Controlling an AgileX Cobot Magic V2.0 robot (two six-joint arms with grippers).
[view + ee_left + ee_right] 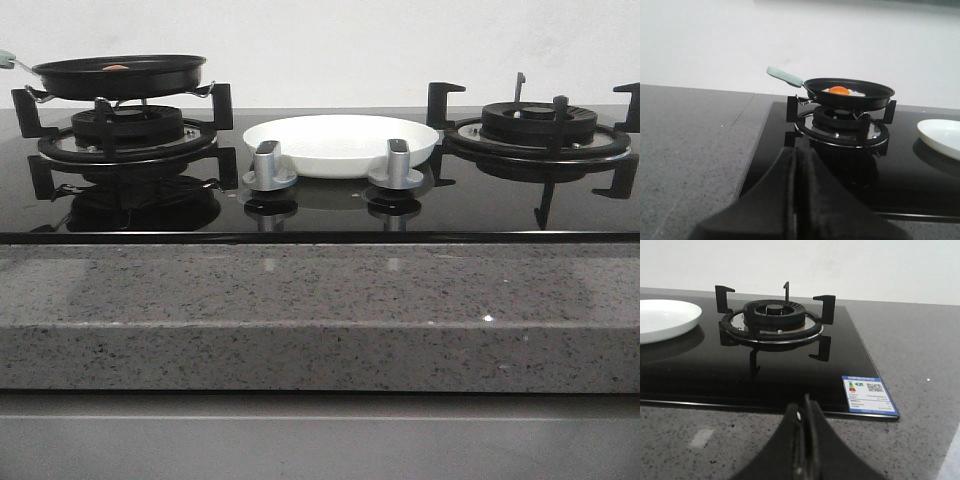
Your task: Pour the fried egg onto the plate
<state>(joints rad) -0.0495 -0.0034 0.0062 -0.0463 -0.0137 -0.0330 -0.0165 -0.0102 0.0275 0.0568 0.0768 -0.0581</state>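
The fried egg (841, 91), white with an orange yolk, lies in a black frying pan (850, 93) with a pale green handle (784, 76) on the left burner. In the front view the pan (120, 75) sits at the far left, only the yolk (116, 68) showing. The white plate (340, 143) rests on the black glass hob between the burners; it also shows in the left wrist view (942, 136) and in the right wrist view (665, 319). My left gripper (799, 152) is shut and empty, short of the left burner. My right gripper (805, 405) is shut and empty over the counter.
Two silver knobs (269, 166) (397, 163) stand in front of the plate. The bare right burner (775, 320) has raised black pan supports. A blue energy label (869, 394) sits at the hob's corner. Grey speckled stone counter (320, 310) surrounds the hob; a white wall is behind.
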